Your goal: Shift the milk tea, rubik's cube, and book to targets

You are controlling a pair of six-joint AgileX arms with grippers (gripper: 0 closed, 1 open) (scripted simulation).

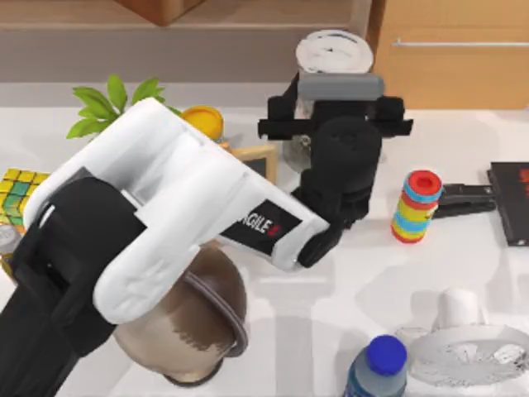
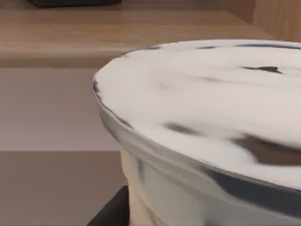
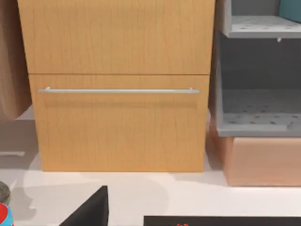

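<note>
The milk tea [image 1: 335,51] shows its white flat lid at the back centre of the table, and the same lid [image 2: 202,108] sits close up in the left wrist view. My left gripper [image 1: 337,80] reaches in from the lower left and is shut on the milk tea just below the lid. The rubik's cube [image 1: 20,192] lies at the far left, half hidden by the left arm. A teal-blue sliver of another object [image 3: 291,8] rests on a grey shelf. The book, a black slab with red marks [image 1: 509,203] [image 3: 221,220], lies at the right edge. A flat pale grey round disc [image 1: 473,356] sits front right.
A stack of coloured rings [image 1: 417,207] and a black object [image 1: 459,198] stand left of the slab. A blue-capped bottle [image 1: 378,368] is at the front, and a brown dome [image 1: 192,331] lies under the left arm. A plant [image 1: 107,103] is at the back left and wooden drawers [image 3: 117,89] at the back right.
</note>
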